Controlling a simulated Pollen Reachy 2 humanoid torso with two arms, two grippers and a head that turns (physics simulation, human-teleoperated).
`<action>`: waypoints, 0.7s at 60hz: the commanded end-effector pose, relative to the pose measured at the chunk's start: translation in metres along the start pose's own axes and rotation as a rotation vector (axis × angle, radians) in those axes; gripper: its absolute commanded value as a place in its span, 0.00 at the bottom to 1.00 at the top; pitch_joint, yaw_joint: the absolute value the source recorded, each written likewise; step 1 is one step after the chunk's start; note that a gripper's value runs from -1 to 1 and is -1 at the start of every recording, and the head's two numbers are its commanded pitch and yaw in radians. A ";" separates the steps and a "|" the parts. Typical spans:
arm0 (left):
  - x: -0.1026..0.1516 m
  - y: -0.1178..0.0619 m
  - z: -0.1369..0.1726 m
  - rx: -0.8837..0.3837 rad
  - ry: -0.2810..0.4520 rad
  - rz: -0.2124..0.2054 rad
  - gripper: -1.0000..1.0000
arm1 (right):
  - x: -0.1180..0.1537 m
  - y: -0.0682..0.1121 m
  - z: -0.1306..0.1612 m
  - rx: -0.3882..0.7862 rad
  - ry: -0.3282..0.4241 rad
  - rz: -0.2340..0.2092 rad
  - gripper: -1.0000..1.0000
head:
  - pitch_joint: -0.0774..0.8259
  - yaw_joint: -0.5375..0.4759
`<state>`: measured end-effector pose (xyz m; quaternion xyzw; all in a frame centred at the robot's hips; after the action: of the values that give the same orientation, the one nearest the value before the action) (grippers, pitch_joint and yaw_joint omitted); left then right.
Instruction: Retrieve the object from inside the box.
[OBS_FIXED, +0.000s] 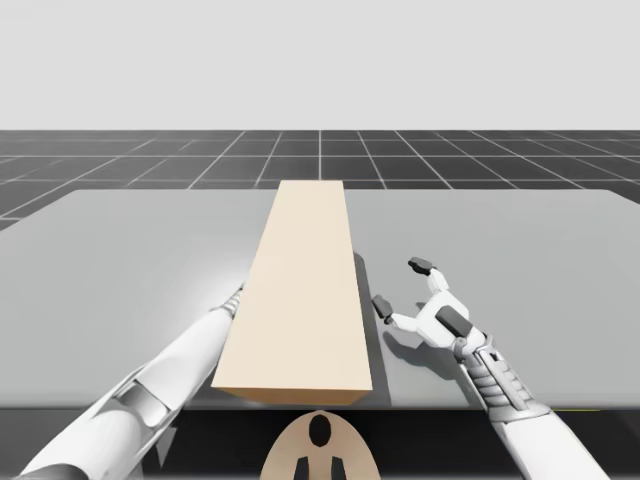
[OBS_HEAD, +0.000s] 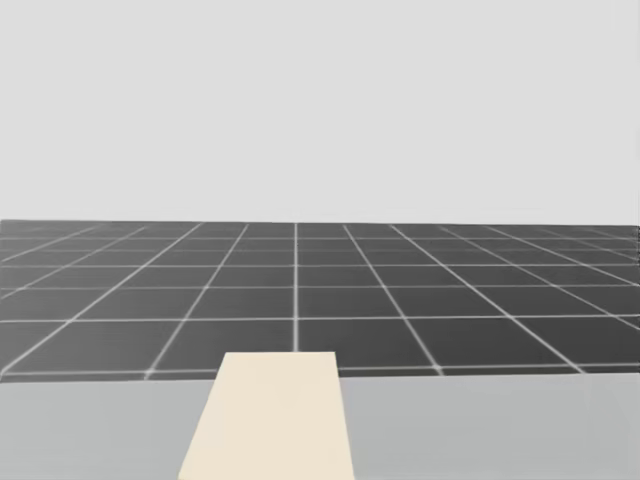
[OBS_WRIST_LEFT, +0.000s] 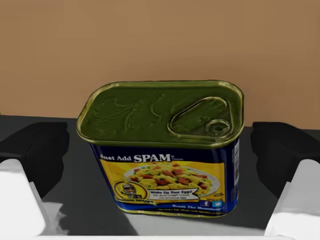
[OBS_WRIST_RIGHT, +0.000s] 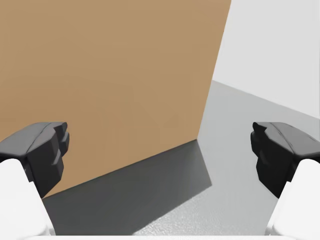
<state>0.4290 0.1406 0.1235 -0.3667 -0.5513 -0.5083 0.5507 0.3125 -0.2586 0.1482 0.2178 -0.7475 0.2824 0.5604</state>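
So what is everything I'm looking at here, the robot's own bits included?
Long pale tan box: one, tan, lying lengthwise along the middle of the table.
Rectangular tin can: one, dark green top, blue and yellow sides, upright in front of a tan wall.
Grey table: one, grey, under the box.
Gridded floor: one, dark with pale lines, beyond the table.
Left arm: one, white, reaching to the box's left side.
Left gripper: one, white with black fingers, open, the can between its fingers untouched.
Right gripper: one, white with black fingers, open, over the table beside the box's right side, apart from it.
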 end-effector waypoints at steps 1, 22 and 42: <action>0.002 -0.001 -0.022 -0.172 0.004 0.066 0.00 | -0.001 0.000 0.000 0.002 0.005 0.005 0.00 | 0.10 0.47; -0.015 -0.005 -0.028 -0.200 0.015 0.126 1.00 | -0.002 0.000 -0.001 0.004 0.014 0.011 0.00 | 0.11 0.47; -0.004 0.003 0.009 -0.092 -0.021 0.103 1.00 | -0.001 0.001 0.000 0.002 0.014 0.009 0.00 | 0.11 0.47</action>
<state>0.4359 0.1309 0.1203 -0.3905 -0.5429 -0.5139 0.5373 0.3127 -0.2575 0.1463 0.2129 -0.7441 0.2880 0.5639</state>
